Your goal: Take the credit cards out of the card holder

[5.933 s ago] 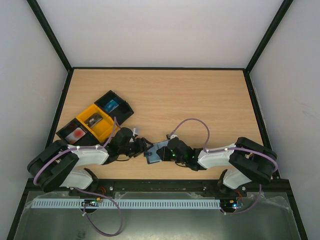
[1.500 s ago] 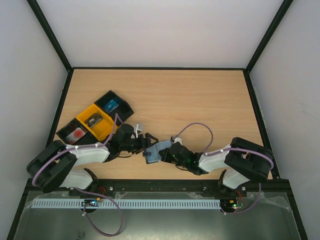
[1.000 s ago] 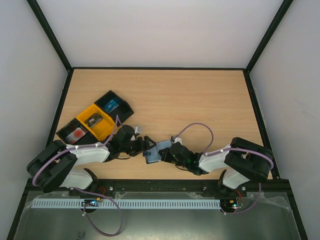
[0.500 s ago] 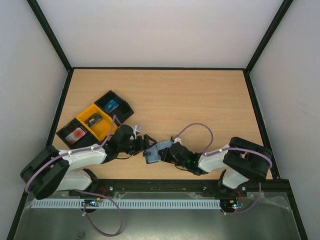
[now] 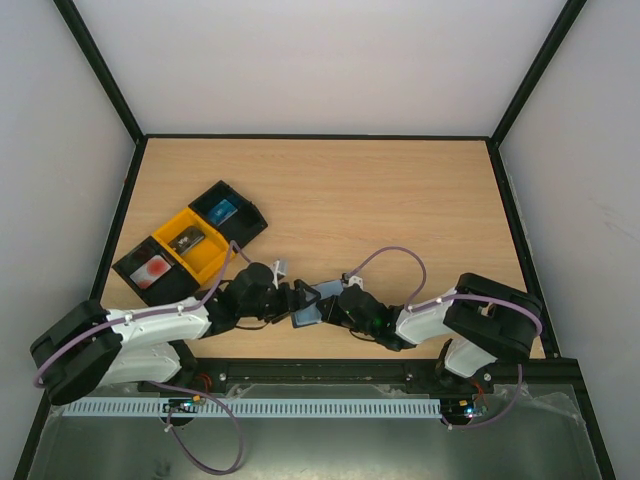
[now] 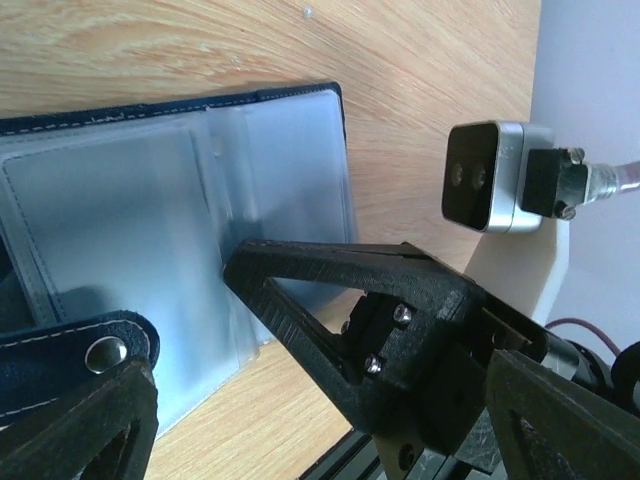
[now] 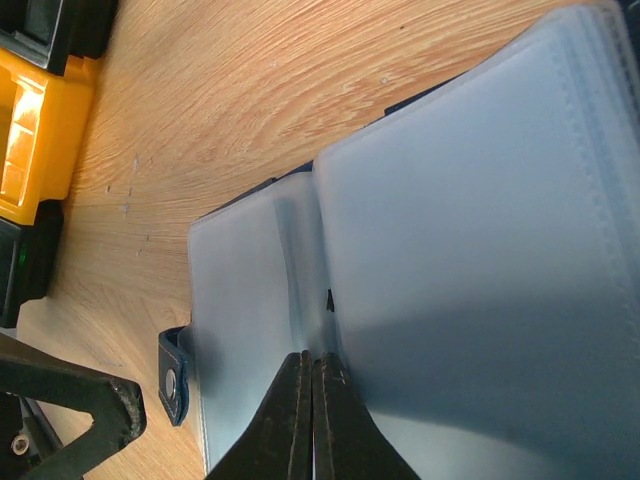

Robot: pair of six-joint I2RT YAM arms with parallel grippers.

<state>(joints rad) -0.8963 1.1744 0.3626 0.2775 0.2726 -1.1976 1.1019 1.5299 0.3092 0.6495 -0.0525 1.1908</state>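
The card holder (image 5: 309, 306) lies open on the table near the front edge, dark navy with pale clear sleeves (image 6: 150, 210) and a snap tab (image 6: 100, 352). My right gripper (image 7: 312, 368) is shut, its tips pressed together on the fold between the sleeves; whether they pinch a sleeve I cannot tell. My left gripper (image 6: 315, 385) stands open wide just left of the holder (image 7: 420, 230), its fingers (image 6: 80, 420) higher than the right gripper's tips. A light-blue credit card (image 5: 222, 210) and a pinkish-red one (image 5: 151, 269) lie in the trays. No card shows plainly in the sleeves.
Three joined open trays sit at the left: a black one (image 5: 243, 208), a yellow one (image 5: 172, 222) holding a greyish item, and another black one (image 5: 130, 262). The yellow tray (image 7: 30, 120) shows at the right wrist view's left edge. The metal front rail (image 5: 320, 368) runs just in front of both grippers.
My left gripper has risen and slid right, closer against the card holder, opening slightly wider. The right gripper and the holder have stayed put.
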